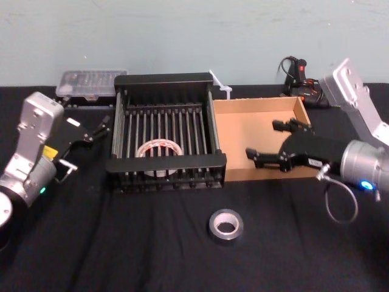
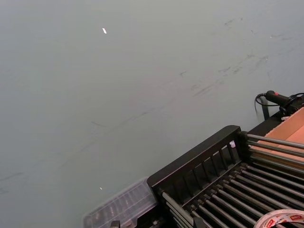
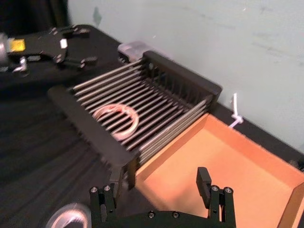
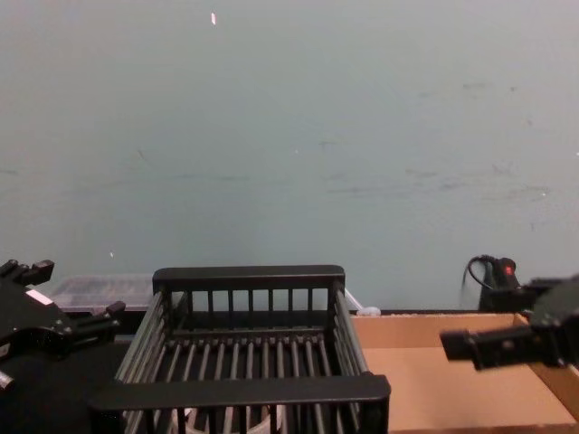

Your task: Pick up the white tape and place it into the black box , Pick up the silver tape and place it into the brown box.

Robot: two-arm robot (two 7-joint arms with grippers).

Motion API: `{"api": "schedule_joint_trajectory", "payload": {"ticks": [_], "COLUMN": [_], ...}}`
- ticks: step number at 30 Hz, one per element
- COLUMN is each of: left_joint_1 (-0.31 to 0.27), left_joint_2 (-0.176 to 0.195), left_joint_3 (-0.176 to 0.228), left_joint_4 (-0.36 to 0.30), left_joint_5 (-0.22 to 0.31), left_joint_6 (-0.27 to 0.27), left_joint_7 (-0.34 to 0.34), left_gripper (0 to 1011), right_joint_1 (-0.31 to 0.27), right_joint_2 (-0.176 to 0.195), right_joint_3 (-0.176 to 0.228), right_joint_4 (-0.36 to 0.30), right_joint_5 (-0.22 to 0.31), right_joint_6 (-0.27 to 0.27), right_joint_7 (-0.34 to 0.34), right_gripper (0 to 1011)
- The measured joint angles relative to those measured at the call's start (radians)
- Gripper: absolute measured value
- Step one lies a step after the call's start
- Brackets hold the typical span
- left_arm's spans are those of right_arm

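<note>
The white tape [image 1: 159, 150] lies flat on the slatted floor of the black box [image 1: 164, 163], also seen at white tape [image 3: 116, 118]. The silver tape [image 1: 225, 225] rests on the black tablecloth in front of the boxes, near the corner where they meet. The brown box [image 1: 243, 131] stands right of the crate, nothing lying in it. My right gripper [image 1: 262, 138] hovers open over the brown box's front left part, nothing between its fingers [image 3: 207, 183]. My left gripper [image 1: 99, 129] is held open just left of the black box, apart from it.
A clear plastic case [image 1: 91, 82] sits behind the crate's left corner. A black tool with a red switch [image 1: 298, 73] lies behind the brown box, and a white tie [image 1: 220, 86] sticks up between the boxes. A pale wall closes off the back.
</note>
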Motion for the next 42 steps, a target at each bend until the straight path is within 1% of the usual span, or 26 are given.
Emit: {"api": "schedule_joint_trajectory", "payload": {"ticks": [6, 9, 13, 18, 27, 35, 42], "left_joint_1": [0.0, 0.0, 0.0, 0.0, 0.0, 0.0, 0.0], "left_joint_2": [0.0, 0.0, 0.0, 0.0, 0.0, 0.0, 0.0], "left_joint_3": [0.0, 0.0, 0.0, 0.0, 0.0, 0.0, 0.0], "left_joint_4": [0.0, 0.0, 0.0, 0.0, 0.0, 0.0, 0.0], "left_joint_5": [0.0, 0.0, 0.0, 0.0, 0.0, 0.0, 0.0], "left_joint_6": [0.0, 0.0, 0.0, 0.0, 0.0, 0.0, 0.0], "left_joint_7": [0.0, 0.0, 0.0, 0.0, 0.0, 0.0, 0.0], "left_gripper": [1001, 1001, 1001, 1001, 1001, 1001, 1001], "right_joint_1": [-0.043, -0.054, -0.056, -0.042, 0.007, 0.04, 0.063], "right_joint_2": [0.054, 0.071, 0.081, 0.081, 0.061, 0.043, 0.025], "right_joint_3": [-0.011, -0.026, -0.05, -0.083, -0.145, -0.185, -0.211], "right_joint_4": [-0.037, -0.048, -0.051, -0.044, -0.002, 0.038, 0.072], "right_joint_5": [0.016, 0.02, 0.021, 0.022, 0.028, 0.021, 0.011], "right_joint_6": [-0.001, -0.001, 0.001, 0.01, 0.042, 0.054, 0.064], "right_joint_7": [0.022, 0.03, 0.036, 0.042, 0.053, 0.053, 0.053], "right_gripper": [1000, 1000, 1000, 1002, 1000, 1002, 1002]}}
